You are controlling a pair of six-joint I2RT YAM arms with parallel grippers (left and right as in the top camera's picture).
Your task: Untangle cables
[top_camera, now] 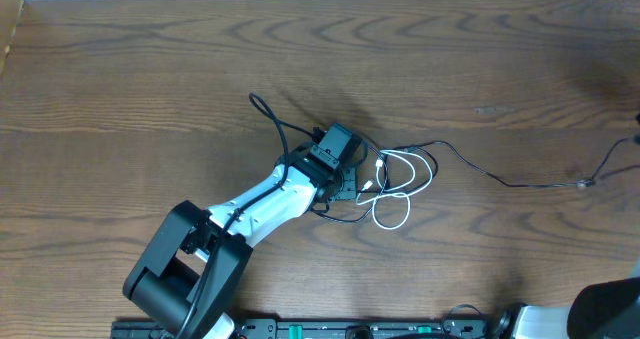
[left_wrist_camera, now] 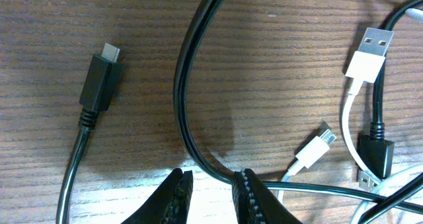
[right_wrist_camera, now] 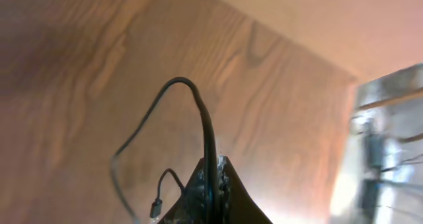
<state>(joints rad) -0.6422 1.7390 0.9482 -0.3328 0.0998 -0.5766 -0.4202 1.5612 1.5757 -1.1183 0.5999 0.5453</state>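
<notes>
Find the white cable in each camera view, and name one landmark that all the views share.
Overhead: the white cable lies in loops just right of centre.
Left wrist: along the right edge, with its white USB plug uppermost.
Right wrist: not in it; only a black cable shows.
Shared landmark: the wood-grain table.
</notes>
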